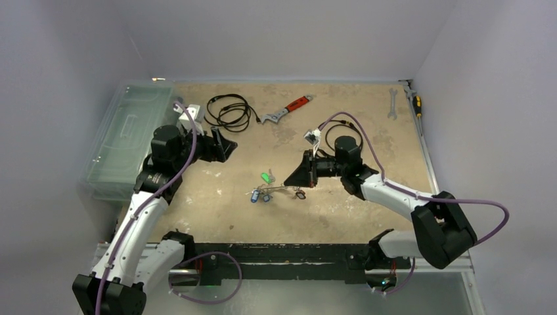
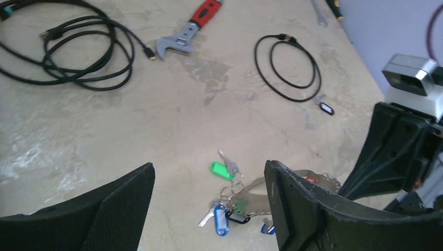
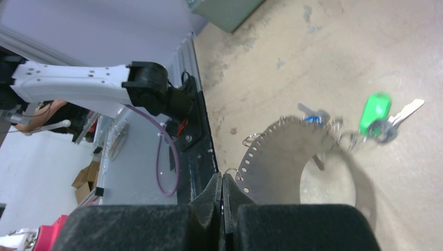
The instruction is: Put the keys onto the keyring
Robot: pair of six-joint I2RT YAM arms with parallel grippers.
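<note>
The keyring (image 1: pixel 282 190) is a flat grey metal hoop with a perforated edge, held up above mid-table. My right gripper (image 1: pixel 297 178) is shut on its edge; in the right wrist view the closed gripper (image 3: pixel 222 180) pinches the keyring (image 3: pixel 282 151). Small rings link a green-tagged key (image 1: pixel 267 177), a blue-tagged key (image 1: pixel 254 195) and a dark tag (image 1: pixel 300 194) to it. In the left wrist view the keyring (image 2: pixel 256 191), green key (image 2: pixel 222 170), blue key (image 2: pixel 221 219) and dark tag (image 2: pixel 237 217) are below my open, empty left gripper (image 2: pixel 209 172). My left gripper (image 1: pixel 223 146) hovers left of the keys.
A coiled black cable (image 1: pixel 230 111) and a red-handled adjustable wrench (image 1: pixel 286 110) lie at the back. A second cable loop (image 2: pixel 287 60) lies near the right arm. A clear plastic box (image 1: pixel 125 138) stands at the left edge. A spanner (image 1: pixel 393 104) and a screwdriver (image 1: pixel 416 104) lie far right.
</note>
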